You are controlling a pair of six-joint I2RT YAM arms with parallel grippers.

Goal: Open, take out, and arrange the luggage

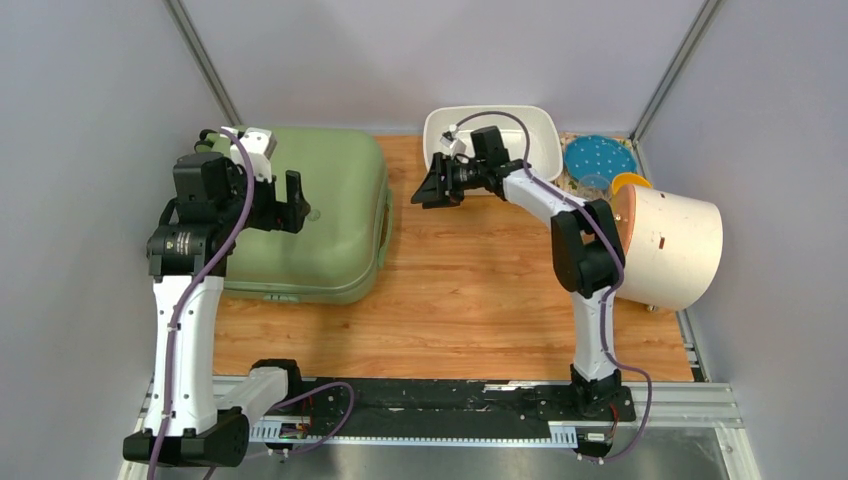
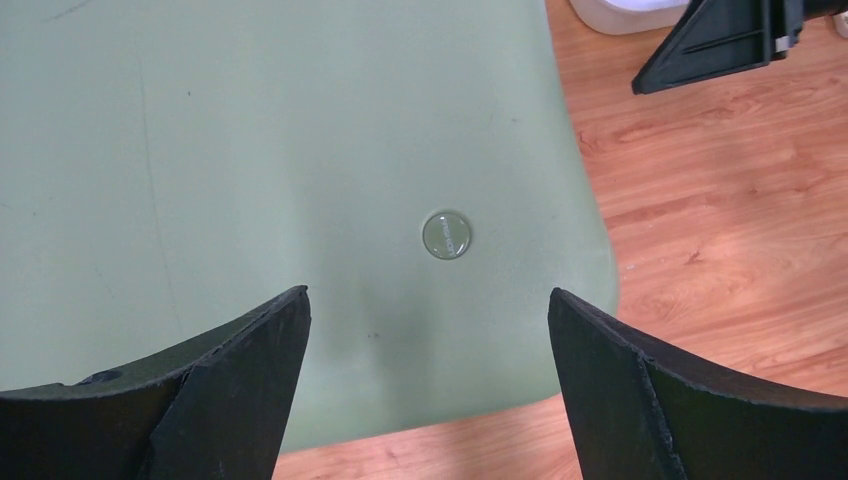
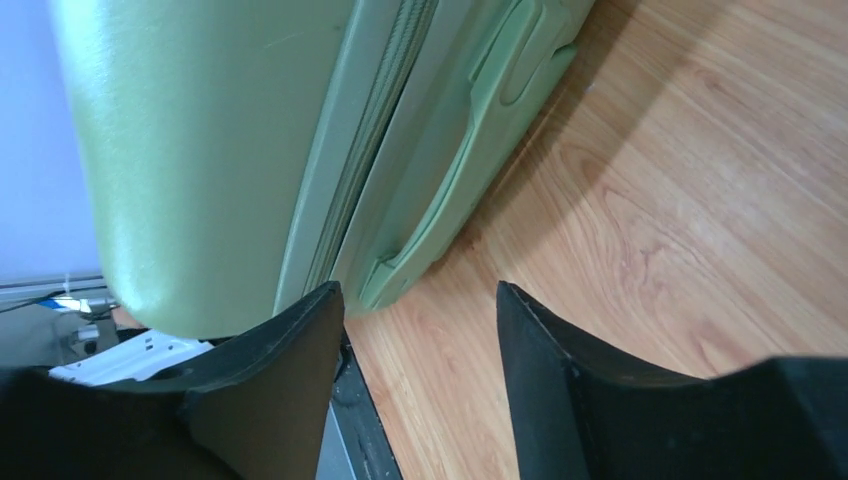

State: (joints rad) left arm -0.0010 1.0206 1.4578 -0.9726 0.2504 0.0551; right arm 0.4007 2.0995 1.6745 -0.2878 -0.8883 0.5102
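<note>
The sage-green luggage (image 1: 320,215) lies flat and closed at the left of the wooden table. My left gripper (image 1: 296,212) hovers over its lid, open and empty; in the left wrist view (image 2: 428,300) the lid (image 2: 250,150) with a small round badge (image 2: 446,235) fills the frame. My right gripper (image 1: 428,190) is open and empty, above the table to the right of the case, pointing at it. The right wrist view (image 3: 415,290) shows the case's side (image 3: 200,150), its zipper seam (image 3: 375,110) and its green side handle (image 3: 455,170).
A white rectangular tub (image 1: 492,130) stands at the back centre. A cream cylinder with an orange end (image 1: 668,245) lies at the right edge, behind it a blue perforated disc (image 1: 598,158). Grey walls close in left, back and right. Bare wood (image 1: 470,290) lies between case and cylinder.
</note>
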